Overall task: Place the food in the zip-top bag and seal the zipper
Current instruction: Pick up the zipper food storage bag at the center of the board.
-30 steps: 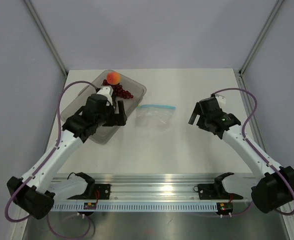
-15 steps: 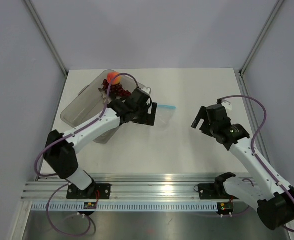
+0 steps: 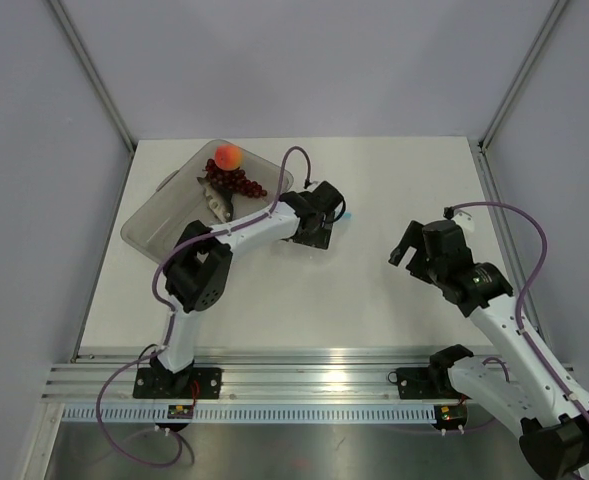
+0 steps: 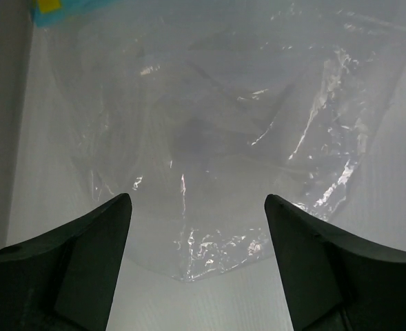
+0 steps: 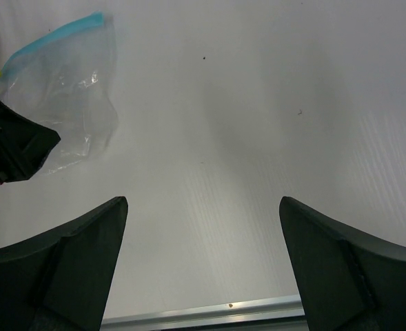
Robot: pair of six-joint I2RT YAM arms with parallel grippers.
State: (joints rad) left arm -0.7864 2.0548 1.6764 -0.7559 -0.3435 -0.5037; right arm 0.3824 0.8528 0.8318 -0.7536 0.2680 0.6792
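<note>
The left claw (image 4: 197,207) hangs over the bag (image 4: 209,124). Its jaws are wide apart with the bag's crinkled bottom edge between them, and they grip nothing. The bag lies flat on the counter (image 3: 374,300), about midway across and toward the far edge, with its zipper (image 5: 51,38) on the far side. The peach (image 3: 227,155) and grapes (image 3: 239,182) sit in the tray (image 3: 149,225) by the far left corner. The right claw (image 5: 203,207) is fully open and empty, over the counter near the right edge.

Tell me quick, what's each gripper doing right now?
Left gripper: open, over the zip-top bag, holding nothing.
Right gripper: open, empty, above the table.
</note>
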